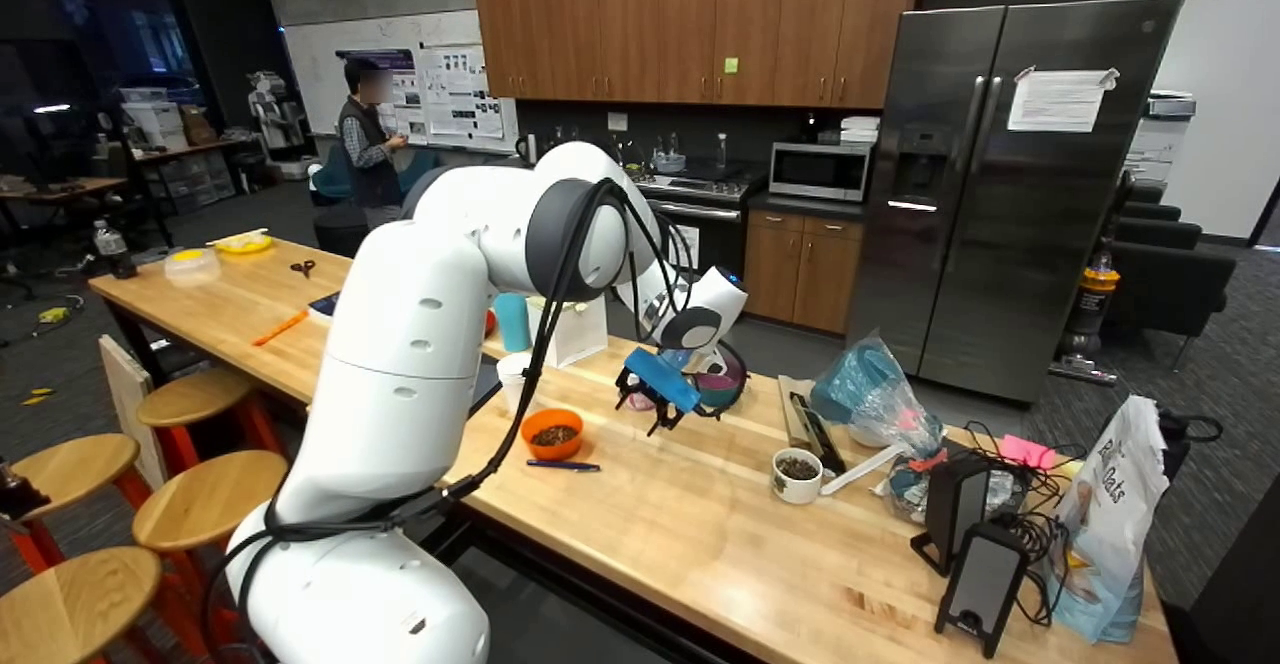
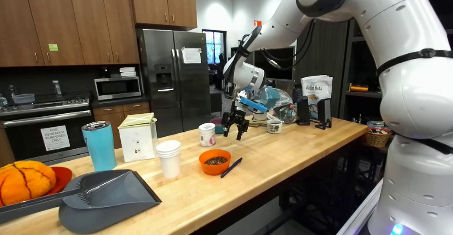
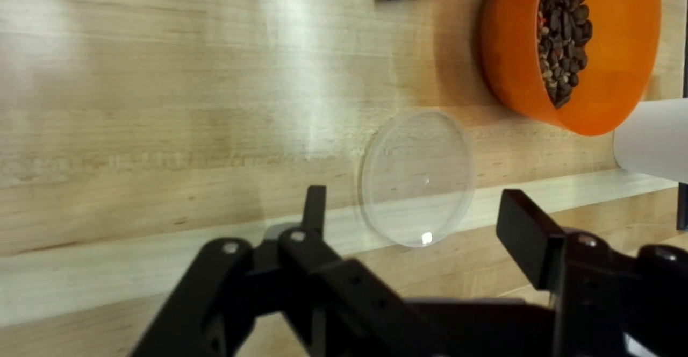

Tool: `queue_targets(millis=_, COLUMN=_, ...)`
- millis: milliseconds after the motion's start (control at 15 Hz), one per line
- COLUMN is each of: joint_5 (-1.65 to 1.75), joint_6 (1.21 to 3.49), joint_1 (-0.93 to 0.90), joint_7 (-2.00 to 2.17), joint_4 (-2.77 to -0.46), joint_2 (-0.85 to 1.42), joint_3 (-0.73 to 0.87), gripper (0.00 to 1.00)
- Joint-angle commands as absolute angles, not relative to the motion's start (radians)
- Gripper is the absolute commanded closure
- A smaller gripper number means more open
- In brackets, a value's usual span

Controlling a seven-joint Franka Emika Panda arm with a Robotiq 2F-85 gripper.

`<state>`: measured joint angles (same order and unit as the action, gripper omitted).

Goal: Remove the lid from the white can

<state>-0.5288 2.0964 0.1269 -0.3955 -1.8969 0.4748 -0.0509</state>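
Can (image 2: pixel 207 136): upright, toward the far long edge of the counter (image 2: pixel 269 150), near the dark bowl (image 2: pixel 218 127)
Lid (image 3: pixel 416 177): clear, flat on the counter, near the orange bowl (image 3: pixel 510 56)
Claw (image 2: pixel 233 135): spread wide, above the counter

Upright white can (image 2: pixel 207 136), pink-marked, clear round lid (image 3: pixel 418 178) flat nearby

The white arm (image 1: pixel 430 284) is bent over — its gripper (image 3: pixel 412 195) points down, fingers (image 3: pixel 529 243) wide apart.
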Motion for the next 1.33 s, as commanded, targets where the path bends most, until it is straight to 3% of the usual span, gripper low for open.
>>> queue_targets(millis=0, joint_5=-0.454, joint_6=1.926, joint_1=0.132, joint_7=-0.369, joint_4=-1.902, joint_2=0.395, joint_3=-0.059, gripper=0.0)
queue_targets(millis=600, joint_5=-0.12, joint_6=1.528, joint_1=0.014, joint_7=-0.036, joint_4=-1.812, joint_2=0.214, joint_3=-0.029, gripper=0.0)
queue_targets(millis=933, joint_5=0.109, joint_6=1.536, joint_1=-0.023, joint_7=0.106, joint_4=-1.765, joint_2=0.191, joint_3=-0.023, gripper=0.0)
queue_targets(millis=1267, joint_5=0.105, joint_6=1.534, joint_1=-0.017, joint_7=0.088, joint_4=-1.755, joint_2=0.205, joint_3=-0.032, gripper=0.0)
